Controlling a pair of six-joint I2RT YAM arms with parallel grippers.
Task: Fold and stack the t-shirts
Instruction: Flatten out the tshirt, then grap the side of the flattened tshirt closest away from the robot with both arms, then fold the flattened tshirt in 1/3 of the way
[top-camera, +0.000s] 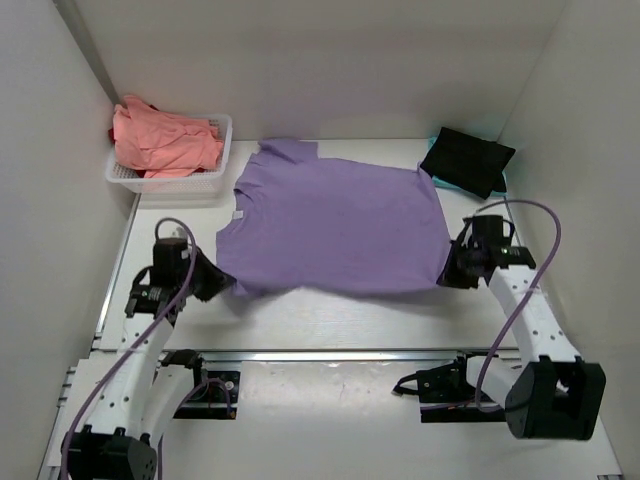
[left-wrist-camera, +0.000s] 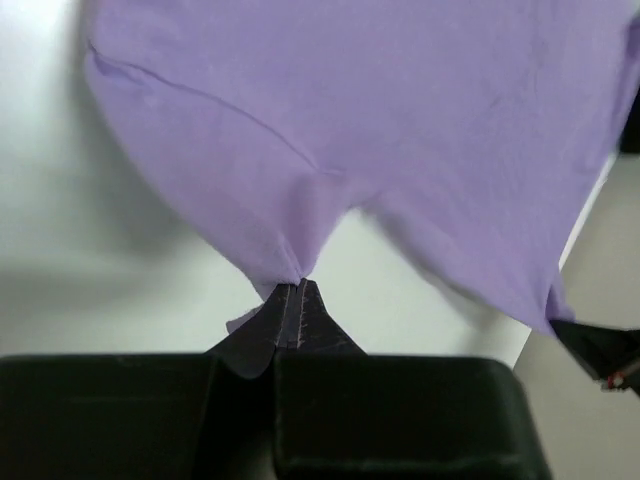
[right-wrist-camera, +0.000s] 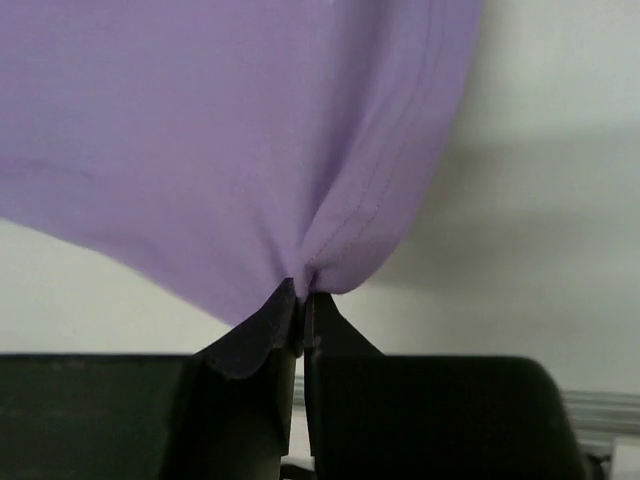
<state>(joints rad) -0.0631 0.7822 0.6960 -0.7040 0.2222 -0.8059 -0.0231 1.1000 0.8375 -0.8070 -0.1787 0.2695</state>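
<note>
The lavender-purple t-shirt lies spread across the middle of the table, near edge lifted. My left gripper is shut on its near left corner; the left wrist view shows cloth pinched at the fingertips. My right gripper is shut on the near right corner; the right wrist view shows cloth gathered into the closed tips. Salmon-pink t-shirts are heaped in the basket. A folded black t-shirt lies at the back right on a teal one, of which only an edge shows.
The white lattice basket stands at the back left. White walls close in the table on the left, back and right. A metal rail runs along the near edge by the arm bases.
</note>
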